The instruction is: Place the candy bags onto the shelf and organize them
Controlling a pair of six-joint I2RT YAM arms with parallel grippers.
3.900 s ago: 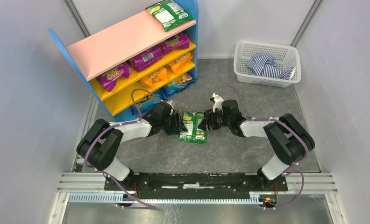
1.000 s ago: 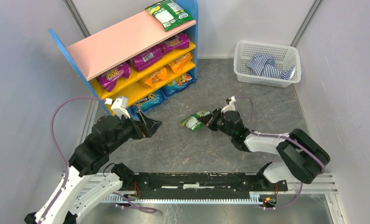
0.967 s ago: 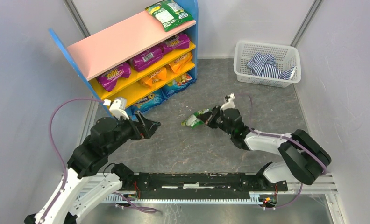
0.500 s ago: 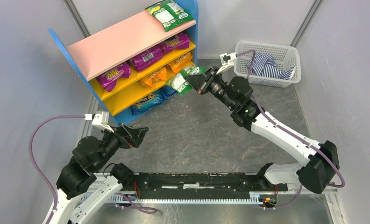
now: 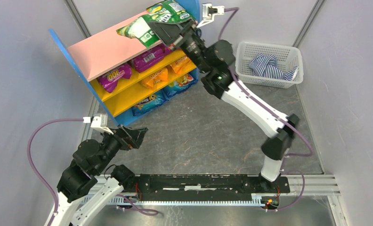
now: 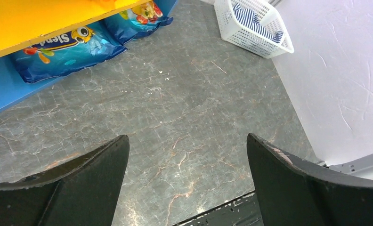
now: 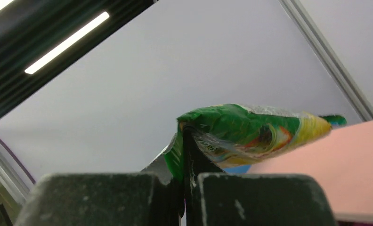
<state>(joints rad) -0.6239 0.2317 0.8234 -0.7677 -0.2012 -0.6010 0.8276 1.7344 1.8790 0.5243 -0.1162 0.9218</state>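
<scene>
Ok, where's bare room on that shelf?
The pink top is bare between the held green bag and the blue side panel. Its right end has another green bag; purple bags crowd the upper yellow shelf, but the lower one, with orange bags, is bare at its left end.

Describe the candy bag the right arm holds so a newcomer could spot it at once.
Find the blue-sided shelf with the pink top board. Over that board, the green bag is pinched by one edge in the right arm's fingers. Its green twin lies flat at the board's far end; the other bags sit inside the shelf below.
</scene>
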